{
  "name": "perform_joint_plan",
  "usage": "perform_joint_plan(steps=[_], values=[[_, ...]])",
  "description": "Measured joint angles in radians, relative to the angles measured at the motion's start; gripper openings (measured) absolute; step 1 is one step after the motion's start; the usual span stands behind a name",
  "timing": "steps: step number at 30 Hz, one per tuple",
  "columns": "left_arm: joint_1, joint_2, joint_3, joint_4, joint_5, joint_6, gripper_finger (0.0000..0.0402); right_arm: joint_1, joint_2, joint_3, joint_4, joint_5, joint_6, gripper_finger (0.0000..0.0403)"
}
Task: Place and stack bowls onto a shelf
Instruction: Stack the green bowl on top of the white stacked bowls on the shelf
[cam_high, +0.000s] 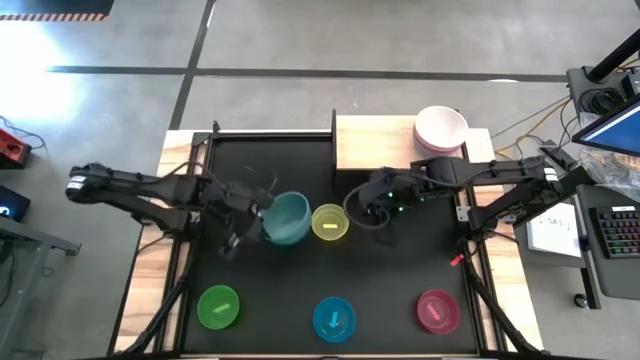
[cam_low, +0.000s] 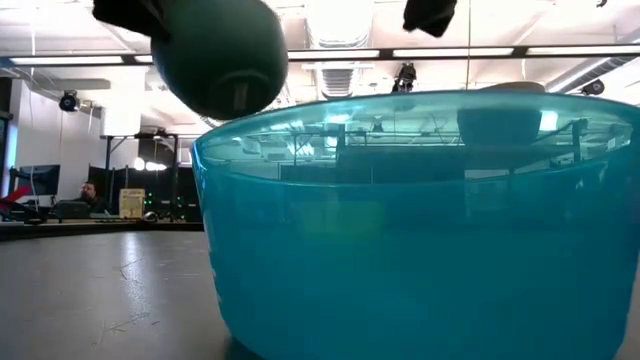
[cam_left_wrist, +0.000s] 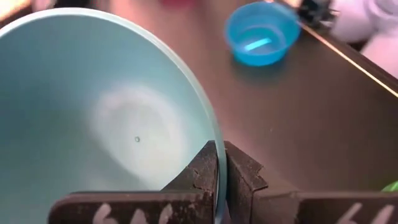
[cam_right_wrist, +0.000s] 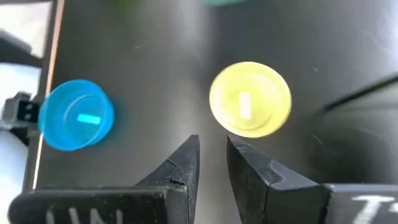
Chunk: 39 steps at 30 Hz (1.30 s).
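In the high view my left gripper (cam_high: 258, 216) is shut on a teal bowl (cam_high: 288, 218), held above the table's middle. The low view shows that bowl (cam_low: 215, 55) lifted and tilted. A yellow bowl (cam_high: 330, 222) stands on its base just right of it. My right gripper (cam_high: 377, 216) hovers right of the yellow bowl (cam_right_wrist: 250, 98), narrowly open (cam_right_wrist: 212, 148) and touching nothing. The wooden shelf (cam_high: 372, 142) stands at the far edge and carries a pale stack of bowls (cam_high: 441, 128), white on top. My left gripper pinches the teal bowl's rim (cam_left_wrist: 211, 134), one finger (cam_left_wrist: 196, 177) inside the bowl and one (cam_left_wrist: 242, 177) outside. It comes from the table's left side. The bowl is lifted clear of the table and tilted.
Along the near edge stand a green bowl (cam_high: 218, 306), a cyan bowl (cam_high: 333, 318) and a magenta bowl (cam_high: 437, 311). The cyan bowl (cam_low: 420, 220) fills the low view. Bare shelf plank lies left of the pale stack. A keyboard and screen sit beyond the table's right side.
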Motion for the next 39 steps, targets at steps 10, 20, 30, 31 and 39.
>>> perform_joint_plan(steps=[10, 20, 30, 31, 39], values=[[-0.100, 0.182, 0.013, 0.120, -0.003, 0.158, 0.0000, 0.146, 0.000, 0.000, 0.049, 0.008, -0.056, 0.0068], [-0.103, 0.417, 0.206, 0.123, 0.091, 0.297, 0.0000, 0.208, 0.008, -0.002, 0.069, 0.008, -0.145, 0.0105], [-0.101, 0.564, 0.375, 0.105, 0.107, 0.424, 0.0000, 0.226, 0.018, -0.002, 0.062, 0.007, -0.445, 0.0127], [-0.101, 0.574, 0.390, 0.104, 0.126, 0.437, 0.0000, 0.226, 0.021, -0.002, 0.061, 0.008, -0.461, 0.0126], [-0.077, 0.644, 0.484, 0.068, 0.172, 0.508, 0.0000, 0.226, 0.046, -0.001, 0.002, -0.046, -0.522, 0.0123]])
